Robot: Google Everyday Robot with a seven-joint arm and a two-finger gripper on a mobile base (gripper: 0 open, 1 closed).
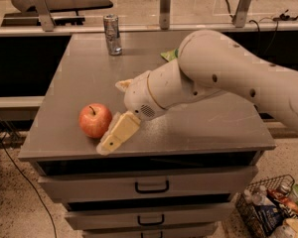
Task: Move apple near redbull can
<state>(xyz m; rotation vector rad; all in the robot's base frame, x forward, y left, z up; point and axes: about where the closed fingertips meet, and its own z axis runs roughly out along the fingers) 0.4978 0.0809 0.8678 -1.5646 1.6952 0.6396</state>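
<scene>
The red-orange apple [95, 120] sits on the grey cabinet top [69, 83] near its front left corner. The silver redbull can [112, 34] stands upright at the far edge, well behind the apple. My gripper [112, 117] is low over the top, just right of the apple. Its fingers are spread open. The near cream finger [117, 133] lies close beside the apple's lower right side; I cannot tell whether it touches. The far finger [122, 85] shows only as a tip behind the wrist. The gripper holds nothing.
A green snack bag [169, 54] at the back is mostly hidden behind my arm [223, 78]. The cabinet has drawers [151, 186] below its front edge. A wire basket of items [270, 212] stands on the floor at the lower right.
</scene>
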